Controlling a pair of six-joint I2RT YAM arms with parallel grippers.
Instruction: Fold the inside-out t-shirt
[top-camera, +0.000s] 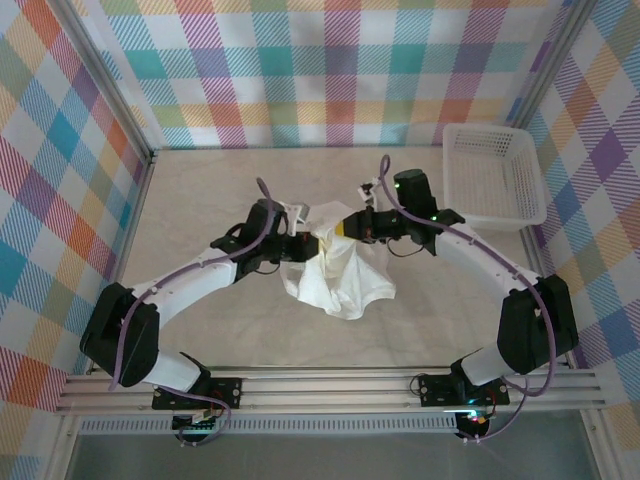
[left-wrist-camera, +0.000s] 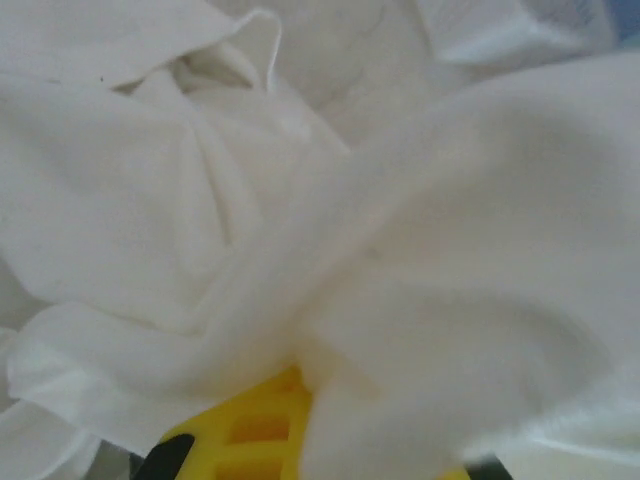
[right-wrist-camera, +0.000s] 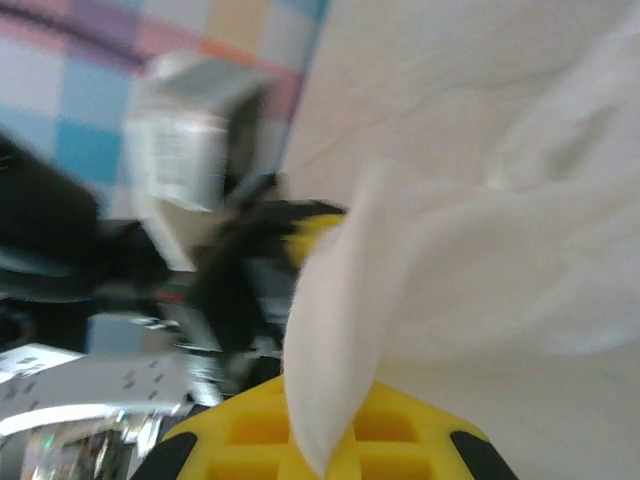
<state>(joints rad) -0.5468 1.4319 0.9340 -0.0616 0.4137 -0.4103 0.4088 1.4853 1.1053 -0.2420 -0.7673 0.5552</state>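
t-shirt (top-camera: 335, 275) | bunched between left gripper (top-camera: 310, 243) and right gripper (top-camera: 350, 228) | both gripping it

Bright, even light from above, and soft focus up close.
The top view is crisp and evenly lit, with just a faint soft shadow beneath the t-shirt (top-camera: 335, 275) on the tabletop (top-camera: 200, 330). At the left wrist the white cloth sits so near the lens that it goes hazy, its folds showing only as pale grey shading. The right wrist view is smeared with blur, its left edge streaked and the cloth nearly washed out.
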